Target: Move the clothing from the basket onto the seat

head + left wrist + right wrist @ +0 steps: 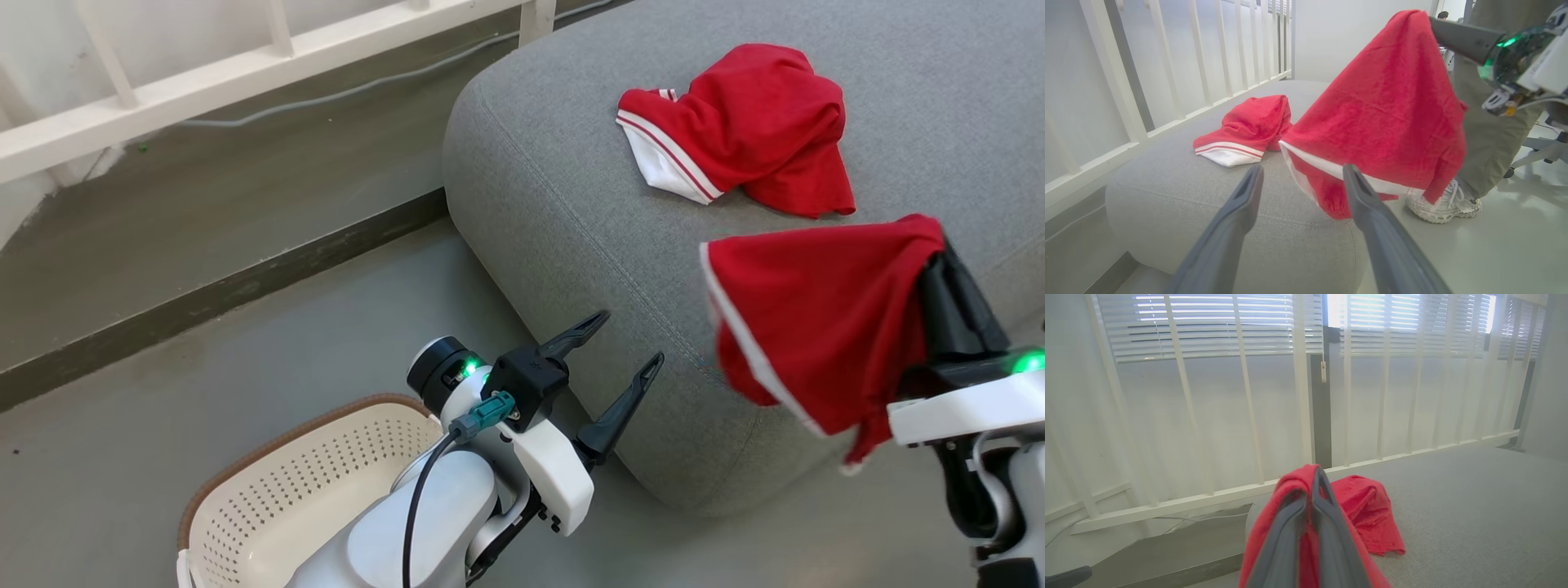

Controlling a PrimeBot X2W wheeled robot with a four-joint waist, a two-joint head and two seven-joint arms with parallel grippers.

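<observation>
A crumpled red garment [739, 126] [1247, 124] [1367, 510] with white striped trim lies on the grey seat [571, 204] [1188, 192] [1474, 498]. A second red garment [816, 318] [1392, 110] [1274, 531] hangs from my right gripper [939, 245] [1312, 482], which is shut on it above the seat's front edge. My left gripper [633, 339] [1302, 173] is open and holds nothing, above the floor beside the seat's corner. The cream basket [277, 498] stands on the floor at the lower left, partly behind my left arm; what I see of its inside holds no clothing.
A white railing [245, 65] [1167, 61] [1249, 416] runs behind the seat, with a cable on the raised floor strip. A person's leg and white shoe [1443, 204] stand by the seat's right side. An office chair base [1539, 151] is further right.
</observation>
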